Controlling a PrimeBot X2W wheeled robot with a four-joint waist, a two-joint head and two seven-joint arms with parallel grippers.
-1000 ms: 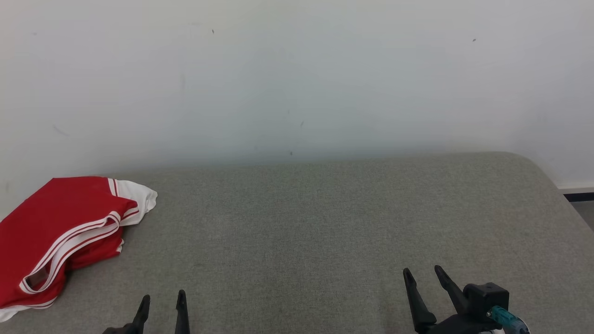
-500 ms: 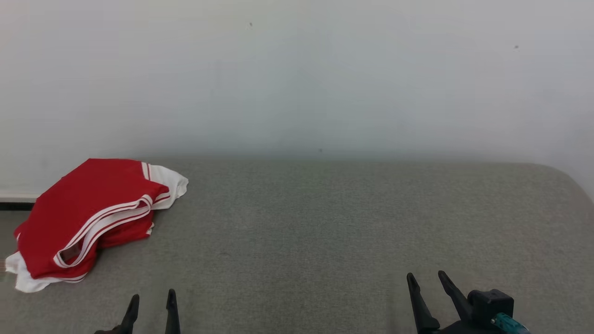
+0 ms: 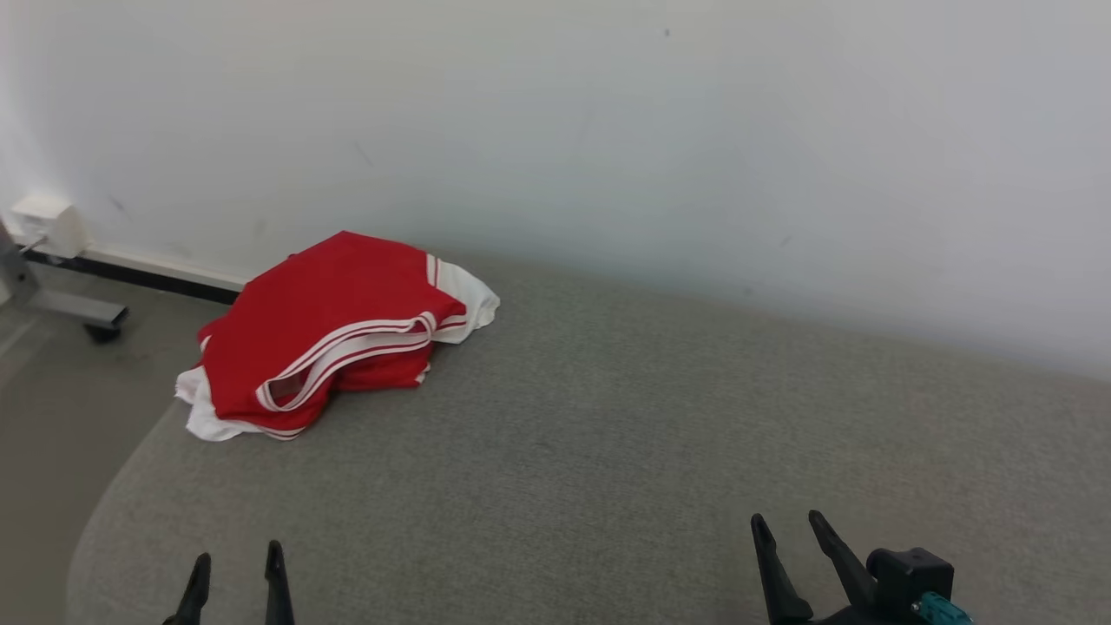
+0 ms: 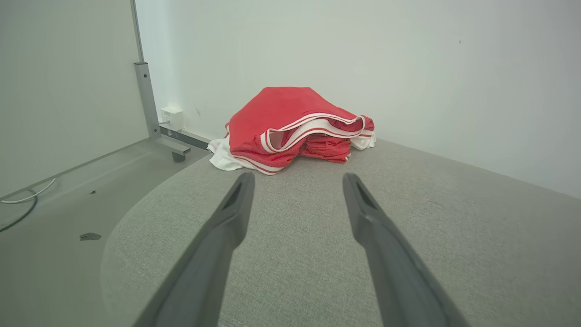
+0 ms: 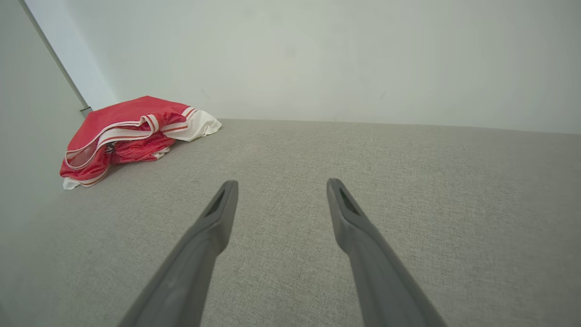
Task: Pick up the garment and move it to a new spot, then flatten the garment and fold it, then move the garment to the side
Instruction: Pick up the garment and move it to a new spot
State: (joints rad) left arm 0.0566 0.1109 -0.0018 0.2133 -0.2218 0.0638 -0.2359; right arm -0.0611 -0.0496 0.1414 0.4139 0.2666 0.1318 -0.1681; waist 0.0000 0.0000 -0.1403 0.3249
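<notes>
Red cloth with white stripes and white trim, the garment [image 3: 338, 330] lies in a loosely folded heap at the far left corner of the grey fabric-covered table [image 3: 608, 451], close against the white wall [image 3: 694, 130]. Left of the garment, off the table, a small white box [image 3: 48, 226] sits low on the wall. The wheeled foot of a grey metal stand [image 3: 69, 305] rests there on the floor [image 3: 43, 417]. Nearer than the garment and a little to its left, the left pincer [image 3: 238, 555] hovers by the table's rounded edge, its two dark fingers spread apart and holding nothing. In the left wrist view they point straight at the garment, well apart from it. Far to the garment's right, the right pincer [image 3: 787, 519] is likewise spread wide and empty above the table.
</notes>
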